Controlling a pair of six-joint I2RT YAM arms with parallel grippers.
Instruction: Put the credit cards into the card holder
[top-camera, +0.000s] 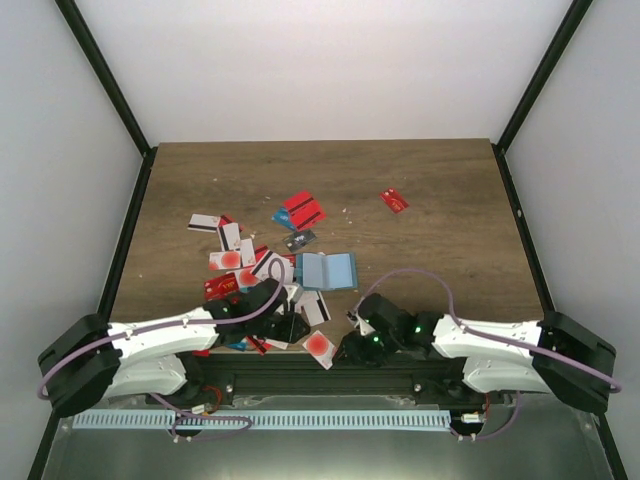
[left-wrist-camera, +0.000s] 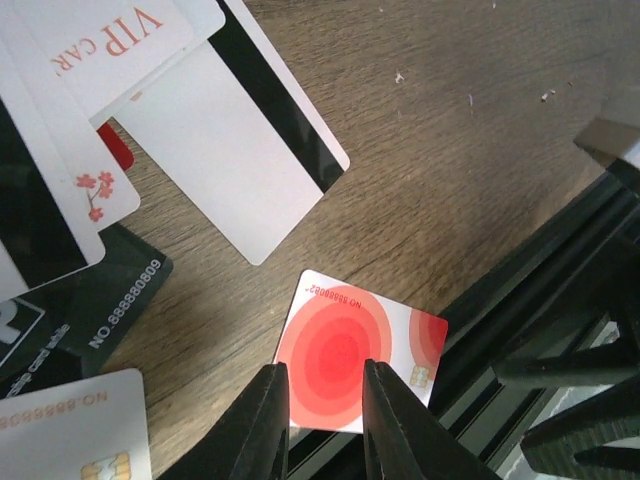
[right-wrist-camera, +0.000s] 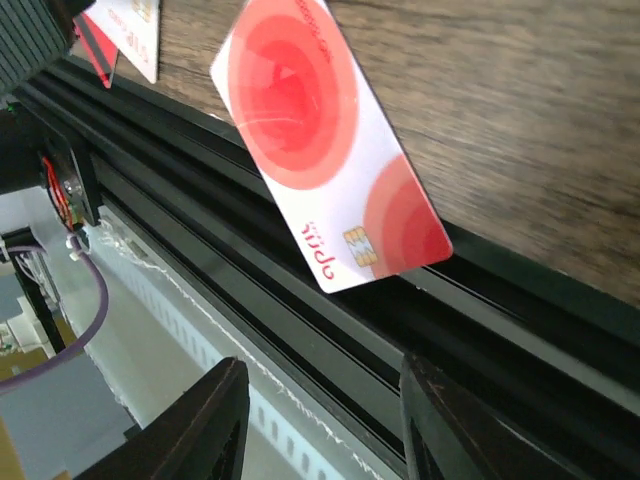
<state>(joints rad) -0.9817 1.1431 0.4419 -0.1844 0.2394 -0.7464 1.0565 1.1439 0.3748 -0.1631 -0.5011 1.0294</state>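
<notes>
A white credit card with red circles (top-camera: 320, 348) (left-wrist-camera: 345, 345) (right-wrist-camera: 320, 150) lies at the table's near edge, with one end hanging over the black rail. My left gripper (top-camera: 297, 332) (left-wrist-camera: 325, 368) hovers right over it, jaws a narrow gap apart, and the card shows between the fingers (left-wrist-camera: 268, 415) without being pinched. My right gripper (top-camera: 352, 347) (right-wrist-camera: 322, 365) is partly open below the card's overhanging end, apart from it. The teal card holder (top-camera: 326, 270) lies open behind them. Many other credit cards (top-camera: 240, 265) are scattered to the left.
A white card with a black stripe (left-wrist-camera: 235, 150), a VIP card (left-wrist-camera: 120, 40) and a dark card (left-wrist-camera: 95, 300) lie beside the left gripper. Red cards (top-camera: 303, 210) and a lone red card (top-camera: 394, 200) sit farther back. The black rail (top-camera: 320, 378) runs along the near edge.
</notes>
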